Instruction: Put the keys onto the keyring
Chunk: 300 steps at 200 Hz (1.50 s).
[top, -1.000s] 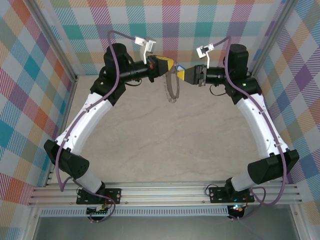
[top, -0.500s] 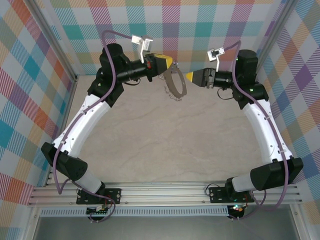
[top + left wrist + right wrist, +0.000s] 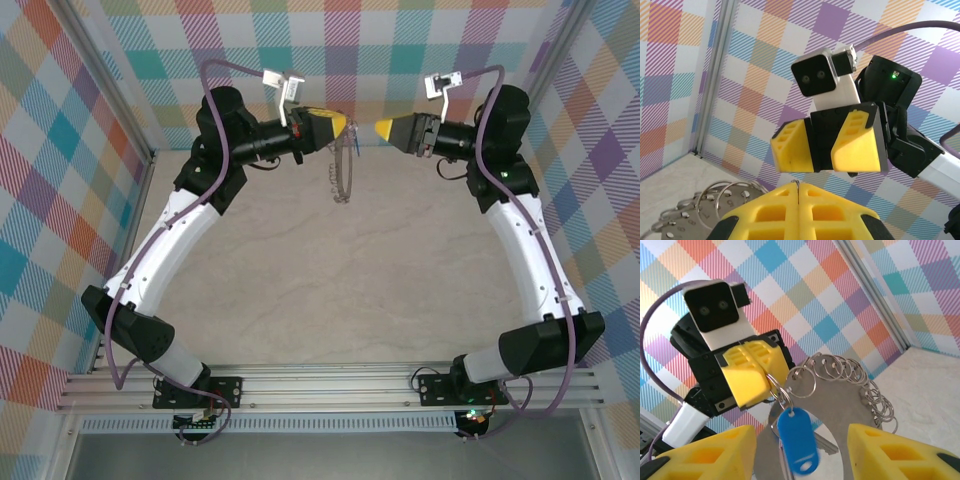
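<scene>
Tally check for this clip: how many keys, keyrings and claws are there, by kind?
Blue-headed key: 1
Large silver keyring: 1
Claws: 2, the left claw and the right claw
Small loops on the keyring's rim: too overlapped to count
Total: 4, loops left out

The silver keyring (image 3: 867,390), fringed with small loops, was held upright in the air, pinched by the left gripper (image 3: 765,382). The blue-headed key (image 3: 797,440) was seen dangling from one loop.
</scene>
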Each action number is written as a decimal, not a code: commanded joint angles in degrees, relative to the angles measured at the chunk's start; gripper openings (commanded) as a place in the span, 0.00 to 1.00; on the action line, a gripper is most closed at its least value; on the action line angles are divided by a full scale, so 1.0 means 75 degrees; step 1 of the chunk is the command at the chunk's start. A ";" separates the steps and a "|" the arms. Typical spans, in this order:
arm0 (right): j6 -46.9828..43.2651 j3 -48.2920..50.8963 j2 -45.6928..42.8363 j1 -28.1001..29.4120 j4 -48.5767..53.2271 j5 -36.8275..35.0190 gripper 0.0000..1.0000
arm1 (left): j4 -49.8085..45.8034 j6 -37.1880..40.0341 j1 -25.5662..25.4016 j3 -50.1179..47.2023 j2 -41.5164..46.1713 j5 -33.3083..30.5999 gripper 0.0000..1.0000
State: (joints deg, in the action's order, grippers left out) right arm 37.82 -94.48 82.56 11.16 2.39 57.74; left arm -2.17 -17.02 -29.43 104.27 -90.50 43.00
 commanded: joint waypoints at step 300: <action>0.0788 -0.0096 0.0406 0.0806 -0.1067 0.0566 0.00 | 0.0721 -0.0257 0.0013 0.0069 0.0172 0.0100 0.00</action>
State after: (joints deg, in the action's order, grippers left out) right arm 45.39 -96.44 87.20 16.60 -6.17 60.77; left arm 0.14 -18.68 -29.45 104.27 -90.48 43.86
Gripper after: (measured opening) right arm 0.047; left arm 0.050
